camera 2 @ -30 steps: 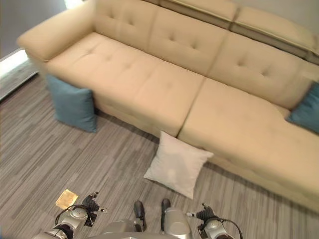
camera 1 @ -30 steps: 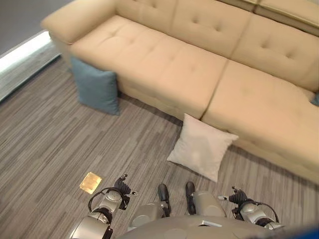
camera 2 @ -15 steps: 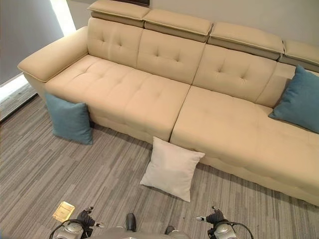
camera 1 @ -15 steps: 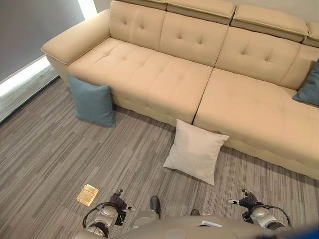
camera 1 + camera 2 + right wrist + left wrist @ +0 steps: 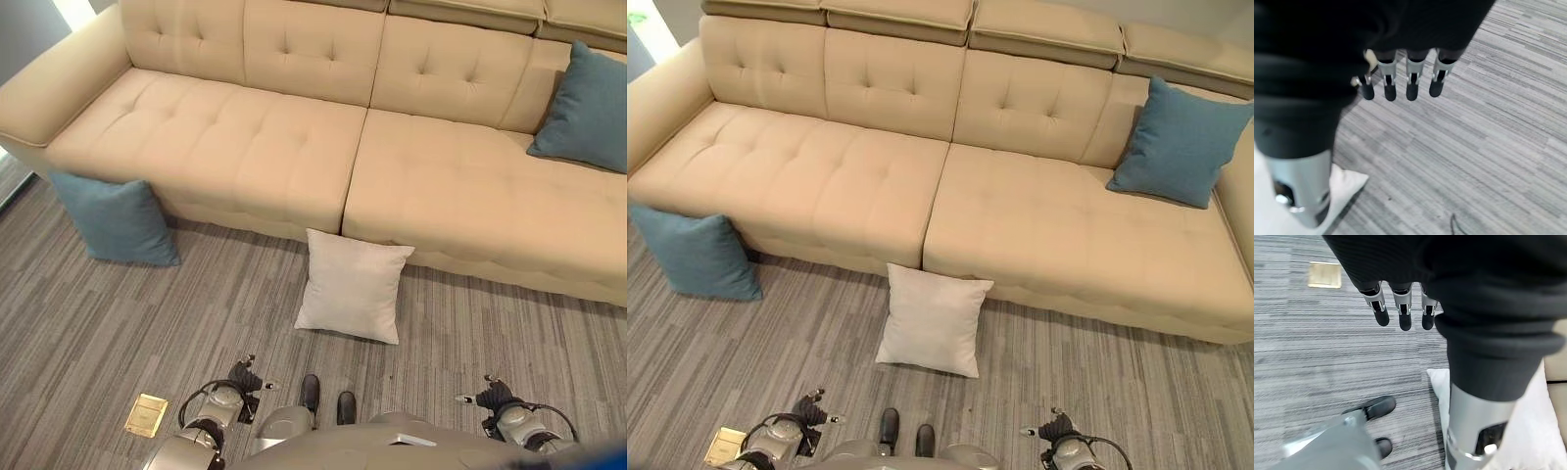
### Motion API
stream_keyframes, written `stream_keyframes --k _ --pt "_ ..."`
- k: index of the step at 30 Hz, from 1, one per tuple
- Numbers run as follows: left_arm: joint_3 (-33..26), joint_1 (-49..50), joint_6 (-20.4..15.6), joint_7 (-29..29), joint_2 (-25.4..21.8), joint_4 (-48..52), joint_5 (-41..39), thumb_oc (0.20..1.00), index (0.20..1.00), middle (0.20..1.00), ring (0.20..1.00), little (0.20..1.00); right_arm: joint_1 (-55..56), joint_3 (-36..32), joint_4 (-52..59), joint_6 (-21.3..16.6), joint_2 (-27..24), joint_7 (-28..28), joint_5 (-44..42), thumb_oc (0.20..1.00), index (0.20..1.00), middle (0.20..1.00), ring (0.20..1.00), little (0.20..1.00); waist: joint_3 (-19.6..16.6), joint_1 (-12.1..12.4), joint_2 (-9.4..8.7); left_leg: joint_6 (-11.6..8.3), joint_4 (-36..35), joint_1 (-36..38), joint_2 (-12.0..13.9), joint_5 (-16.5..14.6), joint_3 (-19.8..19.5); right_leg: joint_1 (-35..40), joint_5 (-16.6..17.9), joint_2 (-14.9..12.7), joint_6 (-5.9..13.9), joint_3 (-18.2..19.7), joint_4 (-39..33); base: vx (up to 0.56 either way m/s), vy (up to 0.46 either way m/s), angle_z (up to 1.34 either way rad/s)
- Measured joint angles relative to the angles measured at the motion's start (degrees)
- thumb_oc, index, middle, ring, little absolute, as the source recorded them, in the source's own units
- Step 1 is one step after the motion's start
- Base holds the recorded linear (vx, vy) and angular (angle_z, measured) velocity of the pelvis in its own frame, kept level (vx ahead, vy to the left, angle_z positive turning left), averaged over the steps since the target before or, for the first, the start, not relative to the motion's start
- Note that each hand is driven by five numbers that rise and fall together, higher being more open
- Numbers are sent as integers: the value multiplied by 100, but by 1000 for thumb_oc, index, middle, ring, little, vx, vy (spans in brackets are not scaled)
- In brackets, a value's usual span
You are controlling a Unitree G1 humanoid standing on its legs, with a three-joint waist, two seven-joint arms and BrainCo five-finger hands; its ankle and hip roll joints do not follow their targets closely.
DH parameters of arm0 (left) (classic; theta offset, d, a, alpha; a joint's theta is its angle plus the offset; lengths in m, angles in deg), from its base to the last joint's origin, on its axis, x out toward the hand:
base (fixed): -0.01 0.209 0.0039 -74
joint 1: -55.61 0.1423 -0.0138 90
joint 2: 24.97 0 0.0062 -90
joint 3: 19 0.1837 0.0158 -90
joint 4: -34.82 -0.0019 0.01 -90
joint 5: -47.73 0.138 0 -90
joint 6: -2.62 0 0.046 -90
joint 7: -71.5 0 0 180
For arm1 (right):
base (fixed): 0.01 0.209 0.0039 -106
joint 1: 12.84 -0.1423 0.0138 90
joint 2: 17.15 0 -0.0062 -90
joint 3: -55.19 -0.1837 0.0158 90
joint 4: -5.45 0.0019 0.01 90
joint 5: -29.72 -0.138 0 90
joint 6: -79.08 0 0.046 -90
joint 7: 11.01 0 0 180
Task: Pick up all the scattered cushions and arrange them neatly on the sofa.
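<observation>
A white cushion (image 5: 353, 284) stands on the carpet, leaning on the front of the beige sofa (image 5: 245, 137) near its middle seam. A blue cushion (image 5: 116, 217) leans on the sofa's left end on the floor. Another blue cushion (image 5: 1181, 142) rests on the seat at the right, against the backrest. My left hand (image 5: 243, 377) and right hand (image 5: 493, 395) hang low at my sides, well short of the white cushion. The left hand's fingers (image 5: 1400, 308) and the right hand's fingers (image 5: 1400, 81) are straight and hold nothing. A corner of the white cushion (image 5: 1347, 181) shows beside my right hand.
A small flat yellowish card (image 5: 147, 414) lies on the striped grey carpet by my left hand. Most of the sofa seat, left and middle, is bare. Open carpet lies between me and the sofa.
The whole picture has shifted, so the camera moved: more of the sofa's right end and its blue cushion now shows. The cushions lie as before and both hands stay low.
</observation>
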Motion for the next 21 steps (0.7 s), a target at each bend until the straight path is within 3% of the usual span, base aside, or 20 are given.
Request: stream_keyframes --k 1,2,3,4,5,6,7,9,11,12,15,18,21 --pt "3 -19 -1 -3 -54 0 0 1000 1000 1000 1000 1000 -40 -5 10 -7 18 -6 0 1000 1000 1000 1000 1000 -8 85 13 91 1 116 20 -105 98 -48 -225 -49 289 -28 299 94 112 -40" --pt "4 -94 -1 -2 -92 4 1 1000 1000 1000 1000 1000 -59 -4 39 -5 35 -8 0 1000 1000 1000 1000 1000 -43 105 -23 127 10 105 -26 -156 132 -235 -393 -108 422 -147 567 83 103 -49" --pt "4 -96 9 -2 -161 -9 0 1000 1000 1000 1000 1000 -204 -7 84 -6 50 -20 0 1000 1000 1000 1000 1000 27 160 64 191 0 116 31 -177 230 -677 -493 -124 501 -335 1459 58 60 -28" --pt "49 -47 32 -16 -269 -11 -1 1000 1000 1000 1000 1000 -203 -5 215 -8 81 -25 0 1000 1000 1000 1000 1000 53 113 111 289 58 153 46 -215 261 -1335 -873 -435 780 -770 2763 139 59 -32" --pt "49 31 50 -19 -296 -9 -2 1000 1000 1000 1000 1000 -186 18 210 -1 136 -36 0 1000 1000 1000 1000 1000 47 129 66 355 89 183 -83 -276 318 -1603 -938 -983 896 -804 3029 160 43 -14" --pt "56 52 89 -13 -270 -21 -2 1000 1000 1000 1000 1000 -123 17 357 -7 140 -67 -1 1000 1000 1000 1000 1000 94 80 32 363 -1 292 -145 -379 216 -1842 -900 -1312 903 -766 2744 174 8 -14" --pt "59 62 89 -6 -264 -34 -2 1000 1000 1000 1000 1000 -74 19 435 -13 156 -71 0 1000 1000 1000 1000 1000 120 62 67 306 -1 309 -146 -384 237 -1966 -856 -1317 949 -769 2365 80 -42 -4" --pt "57 108 87 -9 -238 -29 -2 1000 1000 1000 1000 1000 60 22 415 4 182 -72 2 1000 1000 1000 1000 1000 104 79 -46 255 3 489 -194 -466 357 -1923 -293 -1340 916 -1153 1428 70 -88 -1" --pt "58 133 82 -6 -196 -13 -2 1000 1000 1000 1000 1000 63 20 367 1 179 -71 8 1000 1000 1000 1000 1000 95 83 -61 144 18 615 -165 -584 350 -1749 320 -1351 900 -1401 1046 61 -109 -2" --pt "59 125 82 -6 -194 -6 -2 1000 1000 1000 1000 1000 25 17 362 -4 169 -68 17 1000 1000 1000 1000 1000 102 90 -52 48 104 613 -108 -677 346 -1628 595 -1275 712 -1440 900 87 -132 -4" --pt "12 143 82 -3 -161 -8 0 1000 1000 1000 1000 1000 -2 12 377 -5 112 -68 58 1000 1000 1000 1000 1000 114 109 123 -224 407 700 133 -845 330 -939 851 -888 315 -1461 28 105 -145 -3" --pt "-52 127 74 -7 -97 1 1 1000 1000 1000 1000 1000 5 12 434 -9 20 -63 64 1000 1000 1000 1000 1000 -48 109 192 -343 471 723 371 -921 267 -751 749 -610 208 -1477 -189 68 -166 6" --pt "-46 21 62 -1 57 -1 -6 1000 1000 1000 1000 1000 19 10 428 -7 -108 -58 47 1000 1000 1000 1000 1000 26 94 65 -537 1373 151 356 -924 -15 -757 634 -601 217 -1421 -191 -51 -78 47"
